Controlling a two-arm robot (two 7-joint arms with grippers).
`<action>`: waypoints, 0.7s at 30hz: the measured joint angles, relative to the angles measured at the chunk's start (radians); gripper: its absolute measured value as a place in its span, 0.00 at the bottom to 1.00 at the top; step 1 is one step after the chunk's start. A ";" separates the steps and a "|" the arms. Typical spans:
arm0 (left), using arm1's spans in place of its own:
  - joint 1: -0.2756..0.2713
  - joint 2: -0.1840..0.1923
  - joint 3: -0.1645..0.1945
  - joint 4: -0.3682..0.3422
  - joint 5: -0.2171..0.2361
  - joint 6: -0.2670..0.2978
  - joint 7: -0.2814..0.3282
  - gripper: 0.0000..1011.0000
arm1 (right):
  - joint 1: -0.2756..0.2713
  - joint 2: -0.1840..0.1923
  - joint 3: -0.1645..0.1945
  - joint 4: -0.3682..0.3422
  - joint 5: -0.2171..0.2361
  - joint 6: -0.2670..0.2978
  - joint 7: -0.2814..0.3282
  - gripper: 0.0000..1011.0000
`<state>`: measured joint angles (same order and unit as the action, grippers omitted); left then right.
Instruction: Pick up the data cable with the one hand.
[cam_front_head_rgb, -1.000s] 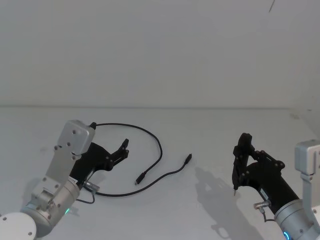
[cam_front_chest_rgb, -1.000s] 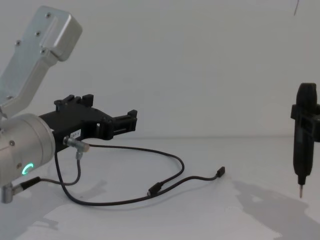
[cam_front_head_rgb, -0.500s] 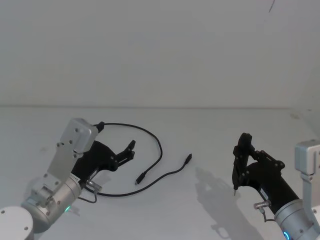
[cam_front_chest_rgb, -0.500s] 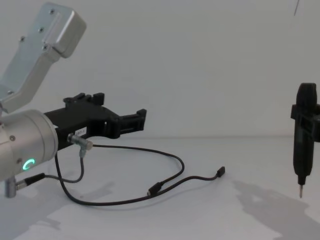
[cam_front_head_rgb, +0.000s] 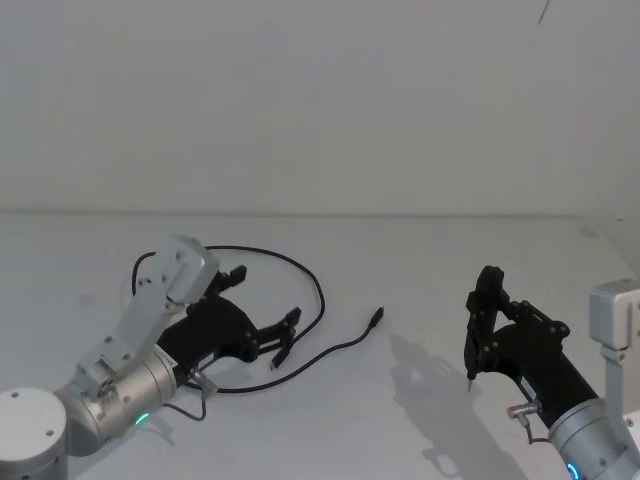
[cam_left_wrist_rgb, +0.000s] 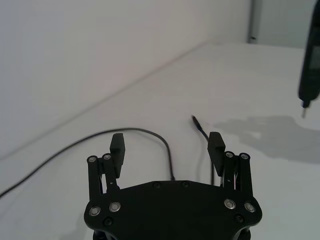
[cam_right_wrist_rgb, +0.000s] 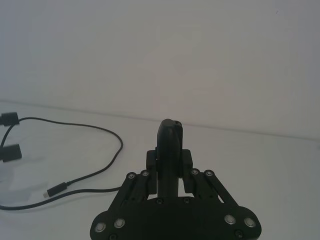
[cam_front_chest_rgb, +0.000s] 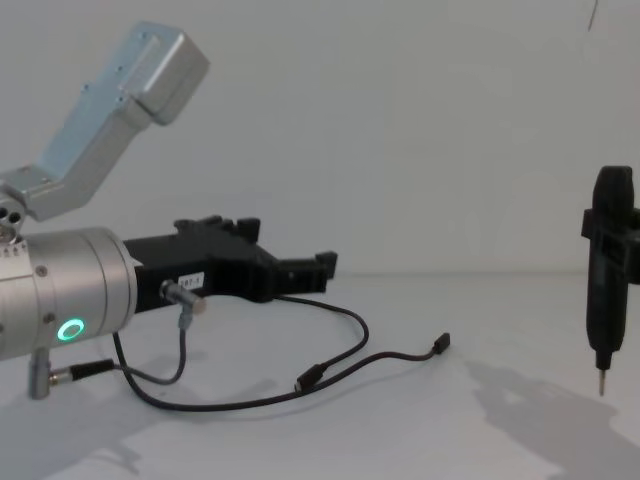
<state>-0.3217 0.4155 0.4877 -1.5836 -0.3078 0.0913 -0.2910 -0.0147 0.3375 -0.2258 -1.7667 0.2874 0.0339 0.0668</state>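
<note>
Black data cable (cam_front_head_rgb: 345, 347) lies under left gripper's (cam_front_head_rgb: 287, 334) spread fingers (cam_left_wrist_rgb: 216, 145); right gripper (cam_right_wrist_rgb: 169, 165) clamps tool (cam_front_chest_rgb: 608, 270).

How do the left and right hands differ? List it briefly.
Left hand is open; right hand is shut on a pointed black tool. Left hand is level, over the data cable; right hand is level too, away from it. Both are black.

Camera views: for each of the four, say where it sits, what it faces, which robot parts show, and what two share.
Head: up high, looking down at the table; left gripper, right gripper.
Chest: low, looking across the table; same grippers, side-on.
Left wrist: behind the open left gripper, looking forward.
Right wrist: behind the right gripper, clamped on a black tool.
Shared: the data cable.
</note>
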 joint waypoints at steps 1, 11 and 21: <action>-0.003 0.001 0.002 0.001 -0.003 0.007 -0.007 0.99 | 0.000 0.000 0.000 0.000 0.000 0.000 0.000 0.28; -0.043 0.017 0.028 0.032 -0.027 0.097 -0.107 0.99 | 0.000 0.000 0.000 0.000 0.000 0.000 0.000 0.28; -0.098 0.004 0.056 0.096 -0.029 0.127 -0.172 0.99 | 0.000 0.000 0.000 0.000 0.000 0.000 0.000 0.28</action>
<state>-0.4199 0.4193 0.5435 -1.4872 -0.3365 0.2178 -0.4632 -0.0147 0.3375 -0.2258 -1.7667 0.2874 0.0339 0.0668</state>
